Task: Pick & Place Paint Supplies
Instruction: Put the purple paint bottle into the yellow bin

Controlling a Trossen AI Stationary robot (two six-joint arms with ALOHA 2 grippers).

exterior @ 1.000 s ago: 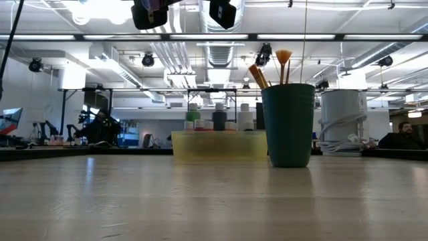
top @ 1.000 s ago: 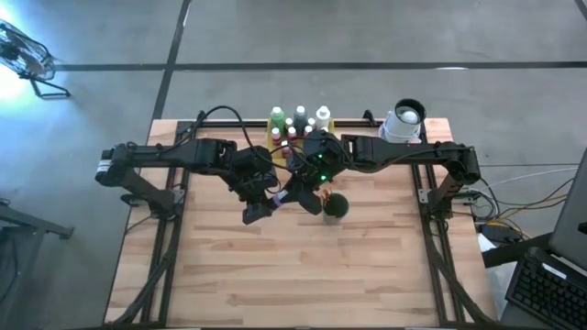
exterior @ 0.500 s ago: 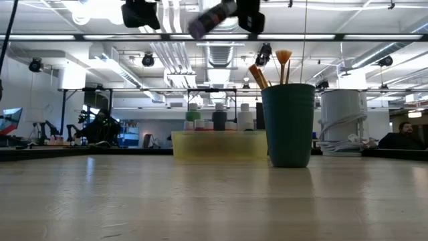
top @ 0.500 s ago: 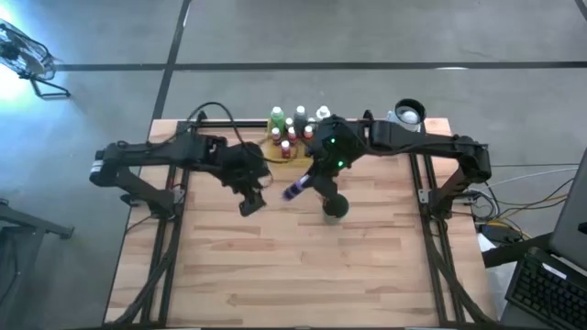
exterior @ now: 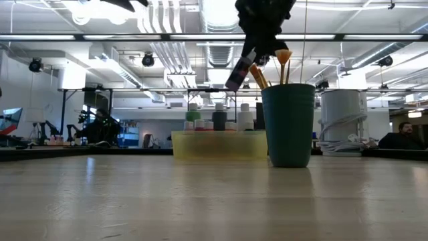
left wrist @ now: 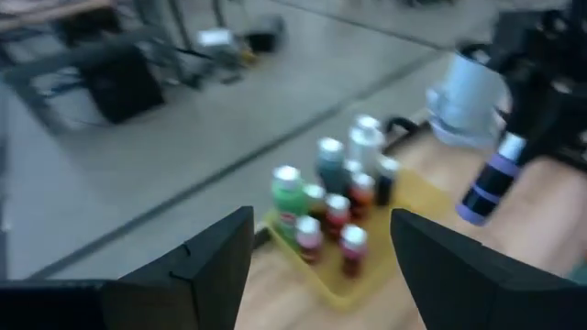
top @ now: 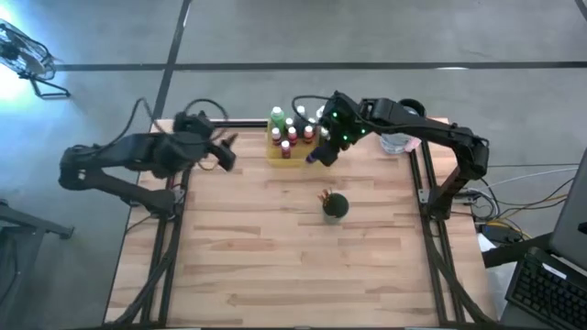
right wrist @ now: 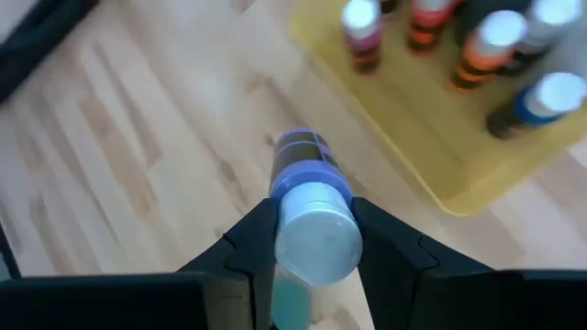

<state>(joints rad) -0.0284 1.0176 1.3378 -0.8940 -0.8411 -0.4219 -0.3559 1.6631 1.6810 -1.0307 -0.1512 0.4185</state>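
Observation:
My right gripper (top: 324, 147) is shut on a purple, white-capped paint bottle (top: 315, 158), held in the air beside the right end of the yellow tray (top: 275, 158). Several more capped bottles (top: 292, 128) stand upright in the tray. A dark green cup (top: 336, 207) stands on the table nearer the front, with paintbrushes (exterior: 267, 67) sticking up out of it. My left gripper (top: 226, 151) hangs open at the table's far left, holding nothing. My right gripper pinches the purple bottle at its white cap end (right wrist: 316, 234), one finger (right wrist: 252, 243) on either side. The bottle hangs slanted below the fingers, its bottom end (exterior: 234, 84) lowest. It is clear of both the table and the tray.
A white cylindrical object (top: 404, 124) with a cable sits at the table's far right corner, behind my right arm. The wooden tabletop (top: 293, 266) stretches toward the near edge in front of the cup.
My left gripper has opened, let go of the purple bottle and pulled back toward the table's far left. My right gripper has kept the bottle and carried it from the table's middle toward the far edge, to the tray's right end. The bottle now slants downward.

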